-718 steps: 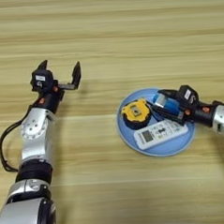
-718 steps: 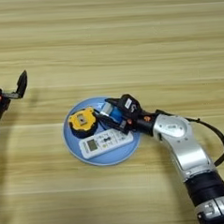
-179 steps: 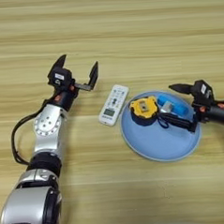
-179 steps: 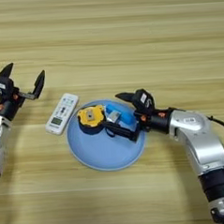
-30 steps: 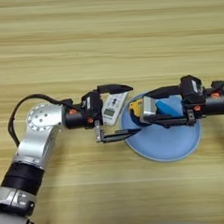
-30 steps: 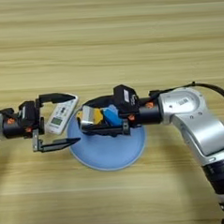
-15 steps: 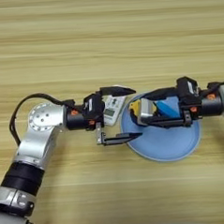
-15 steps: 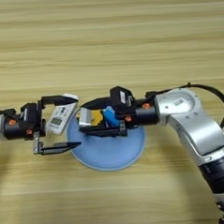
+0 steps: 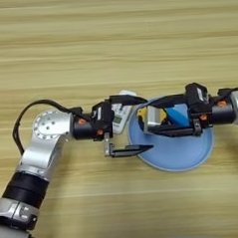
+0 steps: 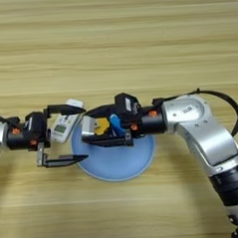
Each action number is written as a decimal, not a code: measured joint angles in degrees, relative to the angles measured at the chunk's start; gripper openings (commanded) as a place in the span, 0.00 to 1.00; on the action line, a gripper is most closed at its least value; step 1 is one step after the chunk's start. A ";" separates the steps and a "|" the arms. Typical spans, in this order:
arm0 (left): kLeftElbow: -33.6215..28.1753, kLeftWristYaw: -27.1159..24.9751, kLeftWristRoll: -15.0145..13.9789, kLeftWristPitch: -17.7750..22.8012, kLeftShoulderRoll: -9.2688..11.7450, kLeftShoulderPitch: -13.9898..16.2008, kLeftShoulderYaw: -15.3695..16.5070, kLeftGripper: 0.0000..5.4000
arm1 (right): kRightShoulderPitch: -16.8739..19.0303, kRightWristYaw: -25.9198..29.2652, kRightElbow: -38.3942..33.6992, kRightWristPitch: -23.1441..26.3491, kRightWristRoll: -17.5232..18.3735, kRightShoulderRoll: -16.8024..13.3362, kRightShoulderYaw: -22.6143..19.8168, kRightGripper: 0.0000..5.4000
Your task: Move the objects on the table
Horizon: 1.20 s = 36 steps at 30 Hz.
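**Two claws meet at the plate's left rim**

Lowest in the frame, the left gripper [image 9: 130, 124] reaches in from the left, fingers spread wide: the lower finger overlaps the light blue plate [image 9: 185, 157], the upper passes over the white remote [image 9: 121, 113]. The remote lies on the table [image 9: 111, 41] just left of the plate, long axis tilted up-right. The right gripper [image 10: 91, 126], partly shut, brackets the tape measure [image 10: 102, 124] and blue-and-grey block [image 10: 116, 125] on the plate.

A robot test bench or lab: a bare light wooden table [image 9: 111, 41] fills the view edge to edge, two metal robot arms reaching in
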 measured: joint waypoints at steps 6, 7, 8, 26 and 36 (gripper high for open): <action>0.00 0.02 0.06 0.00 0.00 -0.01 -0.06 0.86 | -0.09 0.00 0.00 0.00 0.00 0.00 0.11 0.47; 0.00 0.02 0.08 -0.01 0.00 -0.01 -0.06 0.85 | -0.09 0.00 0.00 0.00 0.00 0.00 0.12 0.47; 0.00 0.02 0.10 -0.01 0.00 -0.01 -0.07 0.83 | -0.10 0.00 -0.01 0.00 0.00 0.00 0.12 0.47; 0.05 0.08 0.30 -0.10 -0.01 -0.02 -0.17 0.47 | -0.10 0.05 -0.02 -0.04 0.00 -0.01 0.18 0.47; 0.31 -0.10 1.82 -0.10 0.11 0.02 -0.29 0.45 | -0.17 -0.07 1.05 -0.72 -0.37 0.33 1.69 0.46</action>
